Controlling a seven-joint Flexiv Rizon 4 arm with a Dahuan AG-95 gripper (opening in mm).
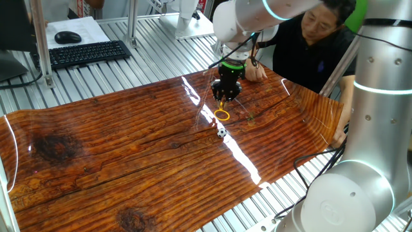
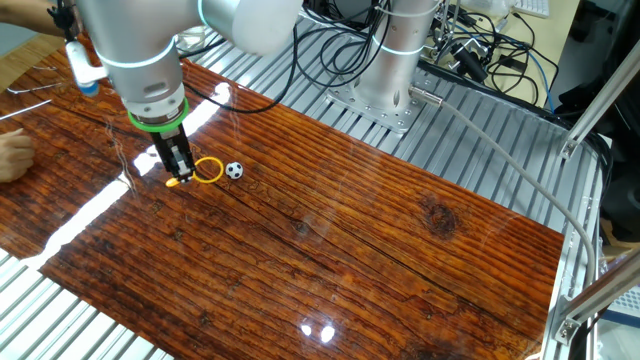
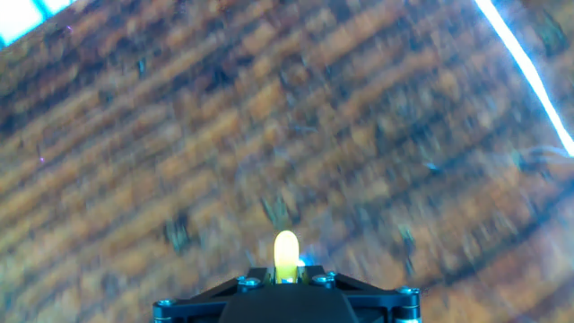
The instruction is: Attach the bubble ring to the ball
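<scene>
The bubble ring (image 1: 222, 115) is a thin orange-yellow loop; my gripper (image 1: 223, 99) is shut on its stem and holds the loop just above the wooden tabletop. In the other fixed view the ring (image 2: 208, 169) hangs from my gripper (image 2: 179, 177). The ball (image 1: 221, 133), black and white, rests on the table a short way in front of the loop, apart from it; it also shows in the other fixed view (image 2: 234, 171). In the hand view only the ring's yellow stem (image 3: 286, 255) shows between the jaws of my gripper (image 3: 286, 276); the ball is out of view there.
A person (image 1: 322, 32) sits at the table's far side with a hand (image 1: 255, 71) on the wood close behind my gripper. A keyboard (image 1: 87, 53) and mouse lie beyond the table. My own arm stands at the right.
</scene>
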